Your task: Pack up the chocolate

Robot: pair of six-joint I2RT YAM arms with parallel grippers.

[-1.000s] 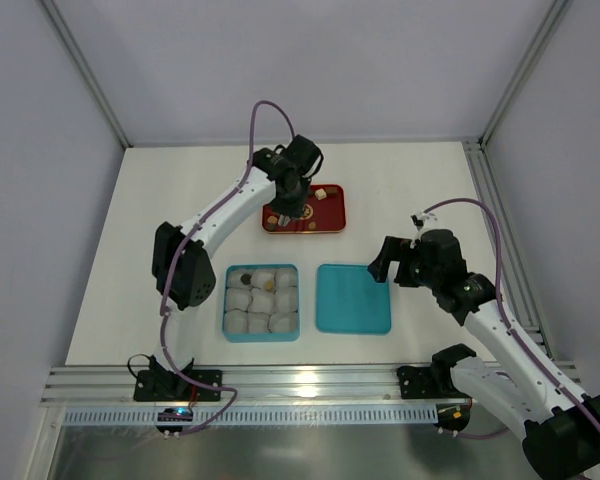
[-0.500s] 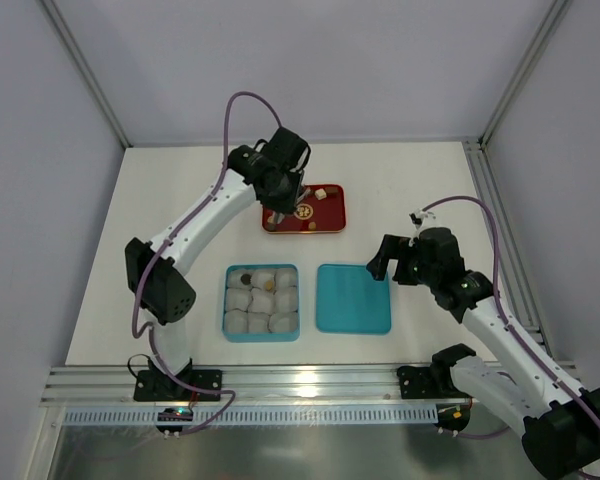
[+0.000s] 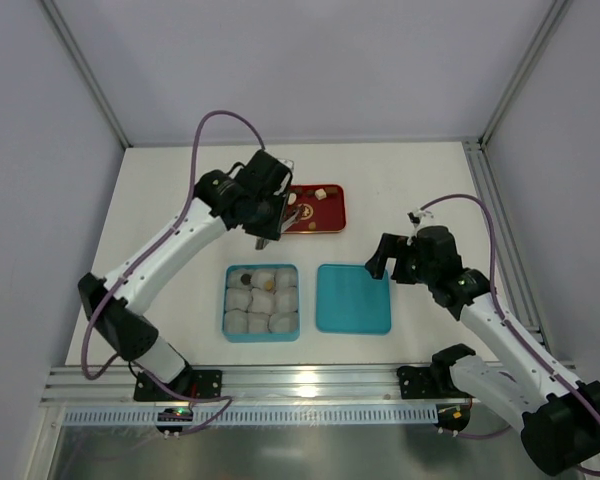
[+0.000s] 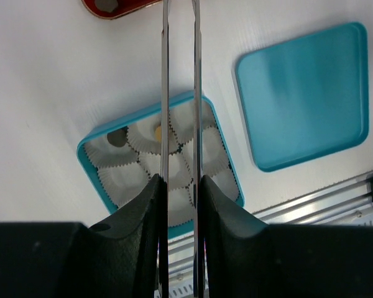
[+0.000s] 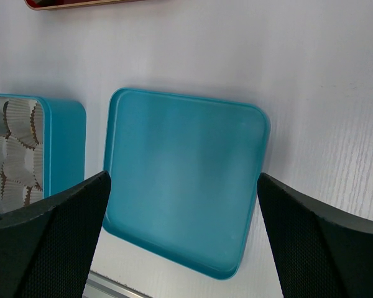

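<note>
Chocolate pieces [image 3: 305,211] lie in the red tray [image 3: 332,222] at the back. A dark piece [image 4: 117,137] and a tan piece [image 4: 156,131] sit in paper cups in the teal box [image 3: 227,300]. My left gripper [image 3: 266,212] hangs between the tray and the box, its jaws shut on thin metal tweezers [image 4: 165,93]. The tweezer tips run out of the left wrist view, so I cannot tell if they hold a piece. My right gripper [image 3: 381,257] stands wide open and empty over the right edge of the teal lid [image 5: 183,124].
The teal lid [image 3: 353,298] lies flat to the right of the box. White crinkled paper cups [image 4: 127,180] fill the box. The aluminium rail [image 3: 300,380] runs along the near table edge. The enclosure walls stand at the back and at both sides.
My left arm has swung left and toward the near side, carrying the tweezers from over the red tray to the gap between tray and box. The right arm has stayed put.
</note>
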